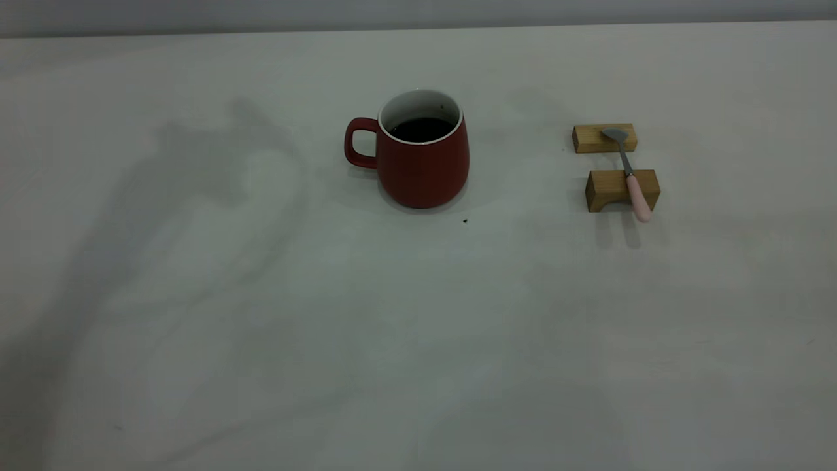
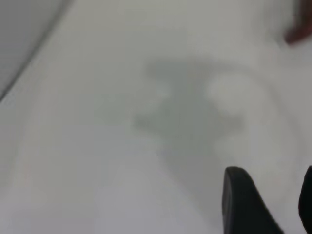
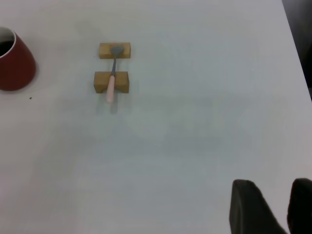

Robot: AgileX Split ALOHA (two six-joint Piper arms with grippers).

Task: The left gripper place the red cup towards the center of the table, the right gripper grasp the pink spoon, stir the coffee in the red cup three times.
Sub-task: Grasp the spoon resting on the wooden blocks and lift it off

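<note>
The red cup stands upright near the middle of the table, handle to the left, with dark coffee inside. To its right the pink spoon lies across two wooden blocks, metal bowl on the far one, pink handle overhanging the near one. Neither arm shows in the exterior view. My left gripper hovers open over bare table, and a red blur of the cup shows far off. My right gripper is open over bare table, well away from the spoon and cup.
The far wooden block and the near one sit at the right. A tiny dark speck lies just in front of the cup. The table's edge runs beside my right gripper's side.
</note>
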